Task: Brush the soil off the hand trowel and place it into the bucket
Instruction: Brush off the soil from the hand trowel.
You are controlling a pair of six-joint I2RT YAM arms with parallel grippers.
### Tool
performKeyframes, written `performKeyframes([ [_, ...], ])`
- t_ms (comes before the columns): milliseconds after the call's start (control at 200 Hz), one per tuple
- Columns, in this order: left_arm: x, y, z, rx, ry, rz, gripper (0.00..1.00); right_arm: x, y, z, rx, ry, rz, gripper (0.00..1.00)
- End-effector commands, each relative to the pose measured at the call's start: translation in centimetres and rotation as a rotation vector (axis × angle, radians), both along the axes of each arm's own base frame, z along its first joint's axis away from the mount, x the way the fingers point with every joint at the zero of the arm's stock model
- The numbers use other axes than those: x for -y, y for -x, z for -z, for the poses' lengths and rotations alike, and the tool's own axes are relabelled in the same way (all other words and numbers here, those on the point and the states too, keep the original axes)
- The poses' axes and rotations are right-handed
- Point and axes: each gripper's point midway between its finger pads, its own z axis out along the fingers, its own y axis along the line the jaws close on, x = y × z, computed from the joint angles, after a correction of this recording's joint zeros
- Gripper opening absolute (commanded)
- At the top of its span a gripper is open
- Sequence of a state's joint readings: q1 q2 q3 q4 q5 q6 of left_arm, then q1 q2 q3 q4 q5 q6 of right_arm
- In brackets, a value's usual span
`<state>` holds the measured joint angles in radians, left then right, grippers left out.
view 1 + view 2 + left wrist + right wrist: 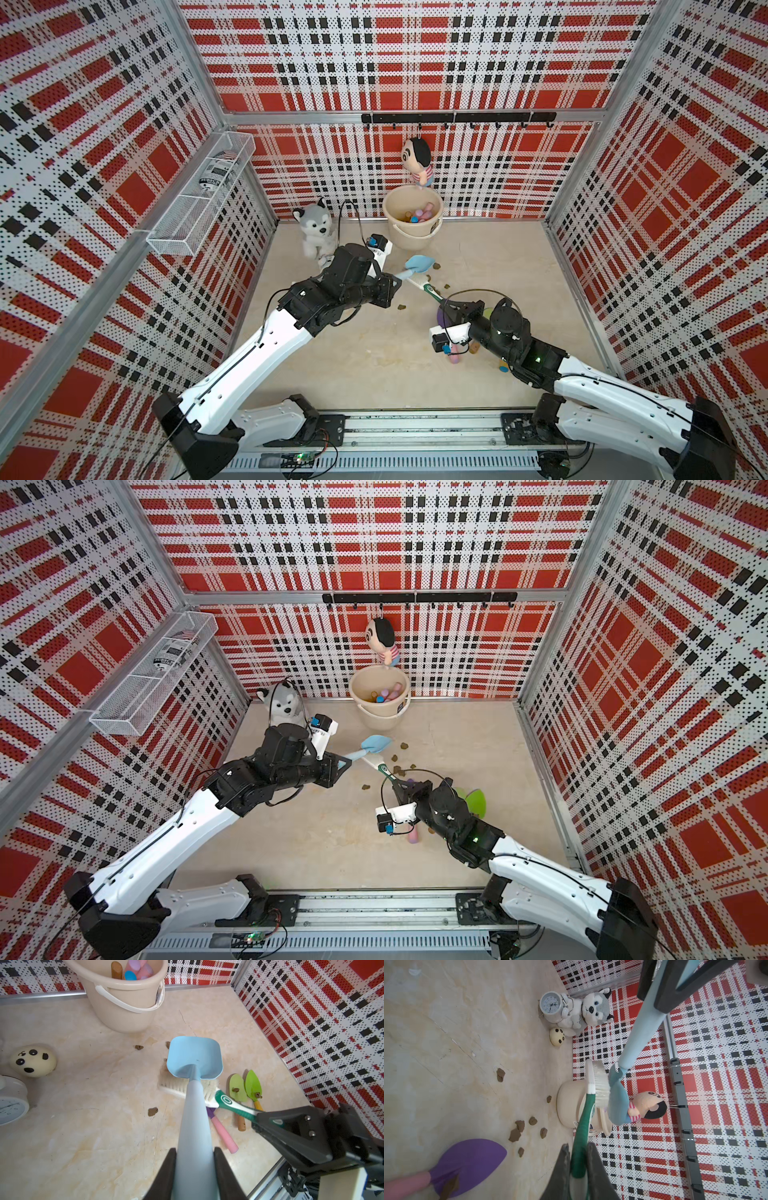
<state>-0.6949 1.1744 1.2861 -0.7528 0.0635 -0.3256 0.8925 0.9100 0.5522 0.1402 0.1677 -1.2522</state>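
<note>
- The left gripper [195,1167] is clamped on the pale handle of the blue trowel [195,1057] and holds it in the air, blade pointing toward the bucket [116,1007].
- The right gripper [578,1147] is shut tight on the green handle of the brush [228,1103].
- In the right wrist view the white bristles press against the back of the blade near its neck.
- The brushing step appears to be in hand and looks close to finished. The top of the blade looks clean, and no lump shows on the back.
- Soil [520,1125] lies in small brown lumps on the floor [83,1126] below and beside the blade.
- The bucket stands against the back wall, near the blade but apart from it, with other tool handles already inside.
- The next move probably calls for drawing the brush clear. The left arm would then carry the trowel over the rim, tip it down and let go.
- Two green trowels [238,1086] nearby carry soil.
</note>
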Motion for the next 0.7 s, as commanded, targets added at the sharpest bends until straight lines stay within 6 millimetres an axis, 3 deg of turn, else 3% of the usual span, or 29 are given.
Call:
performKeyframes([
  [0, 0.0, 0.3, -1.7, 0.042, 0.002, 0.025, 0.0, 0.5, -1.3, -3.2, 0.112, -0.011, 0.071, 0.0],
  [175, 0.0, 0.7, -0.6, 0.013, -0.035, 0.037, 0.0, 1.4, -2.3, -3.7, 0.129, -0.045, 0.129, 0.0],
  [396, -0.8, 0.6, -1.8, 0.052, -0.032, 0.009, 0.0, 4.1, -4.0, -3.0, 0.096, -0.089, 0.231, 0.0],
  [526, -0.9, 0.5, -2.3, 0.065, -0.013, -0.004, 0.0, 5.3, -4.4, -0.7, 0.031, -0.102, 0.267, 0.0],
  [626, -0.8, 0.3, -2.8, 0.071, 0.016, -0.009, 0.0, 5.1, -4.0, 2.1, -0.028, -0.089, 0.255, 0.0],
  [691, -0.8, 0.2, -2.9, 0.077, 0.019, -0.015, 0.0, 4.2, -3.2, 2.7, -0.061, -0.105, 0.222, 0.0],
])
